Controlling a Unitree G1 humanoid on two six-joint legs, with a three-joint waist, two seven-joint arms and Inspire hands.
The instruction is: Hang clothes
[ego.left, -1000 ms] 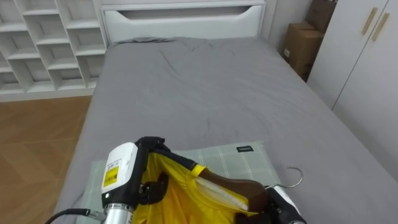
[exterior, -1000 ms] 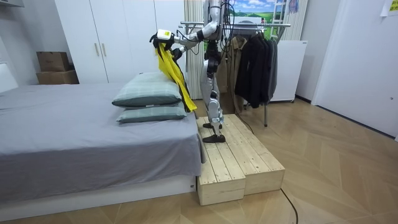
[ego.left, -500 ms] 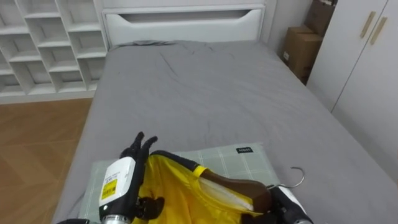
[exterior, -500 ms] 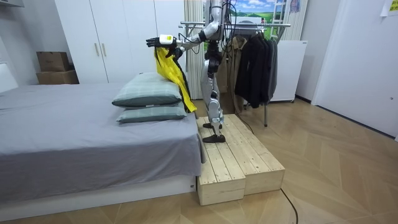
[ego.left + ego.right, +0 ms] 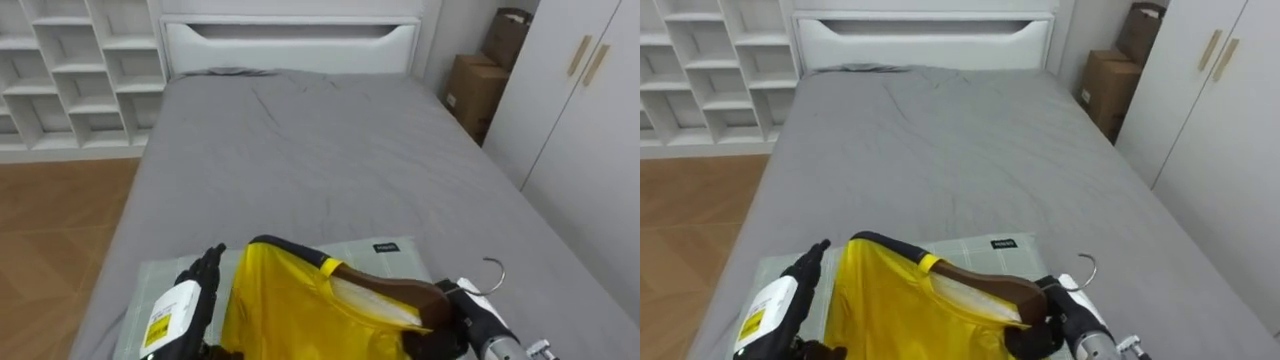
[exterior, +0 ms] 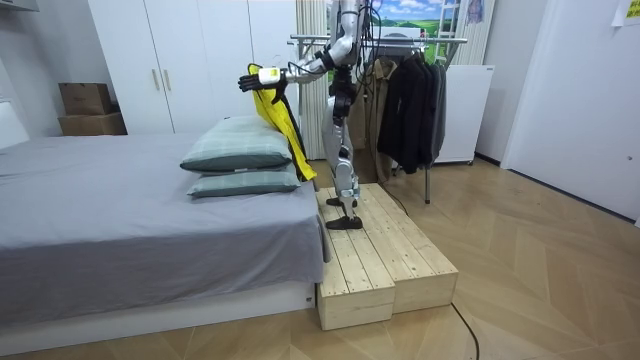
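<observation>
Left eye view first: my left hand (image 5: 203,275) has let go. A second ago it was curled into the shoulder of the yellow shirt (image 5: 290,312); now its fingers are straight and stand just beside the cloth, off it. The shirt sits on the wooden hanger (image 5: 382,292), and my right hand (image 5: 462,318) is closed round the hanger's neck under the hook, carrying it over the checked pillow (image 5: 395,252) on the grey bed (image 5: 320,150).

Room view: I stand on the wooden platform (image 6: 385,260) by the bed, with the shirt hanging free from my raised arms and the clothes rack (image 6: 400,42) behind me.

Right eye view agrees: left fingers spread clear, right hand clamped on the hanger.

I judge the dressing of the hanger done; what's left is turning to the rack and hooking it on.
</observation>
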